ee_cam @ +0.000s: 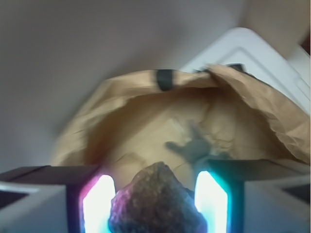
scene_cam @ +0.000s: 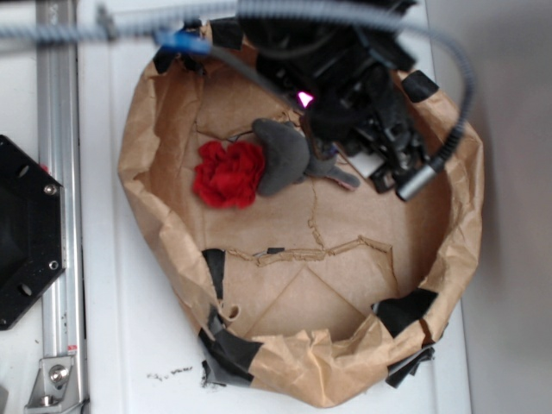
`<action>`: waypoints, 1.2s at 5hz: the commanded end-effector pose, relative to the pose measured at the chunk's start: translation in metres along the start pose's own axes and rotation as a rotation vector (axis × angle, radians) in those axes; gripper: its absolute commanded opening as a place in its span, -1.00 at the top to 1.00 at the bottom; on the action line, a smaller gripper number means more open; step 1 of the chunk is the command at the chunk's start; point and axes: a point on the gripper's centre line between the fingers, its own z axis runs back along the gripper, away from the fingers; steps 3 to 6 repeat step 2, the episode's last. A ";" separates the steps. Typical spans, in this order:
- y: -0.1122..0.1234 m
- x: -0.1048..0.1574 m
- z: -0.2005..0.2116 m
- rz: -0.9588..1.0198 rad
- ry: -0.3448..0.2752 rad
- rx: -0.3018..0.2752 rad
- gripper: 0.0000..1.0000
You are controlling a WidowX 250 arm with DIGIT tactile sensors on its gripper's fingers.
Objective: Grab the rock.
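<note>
In the wrist view the rock (ee_cam: 158, 204), a rough dark brown lump, sits between my gripper (ee_cam: 155, 196) fingers. Its sides reach both glowing pads: the pink-lit one (ee_cam: 98, 204) and the teal-lit one (ee_cam: 210, 201). The gripper is shut on the rock. Beyond it are the brown paper floor and the grey plush animal. In the exterior view the gripper (scene_cam: 323, 129) hangs over the back right of the paper bag, and the arm hides the rock.
The crumpled paper bag (scene_cam: 147, 198), patched with black tape, forms a walled bowl on the white table. Inside lie a wrinkly red ball (scene_cam: 228, 172) and a grey plush animal (scene_cam: 280, 155). A metal rail (scene_cam: 60, 172) and a black base (scene_cam: 26, 233) stand at the left.
</note>
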 end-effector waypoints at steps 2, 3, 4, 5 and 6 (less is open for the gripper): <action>0.000 -0.001 0.001 -0.379 0.031 0.164 1.00; 0.000 -0.001 0.001 -0.379 0.031 0.164 1.00; 0.000 -0.001 0.001 -0.379 0.031 0.164 1.00; 0.000 -0.001 0.001 -0.379 0.031 0.164 1.00; 0.000 -0.001 0.001 -0.379 0.031 0.164 1.00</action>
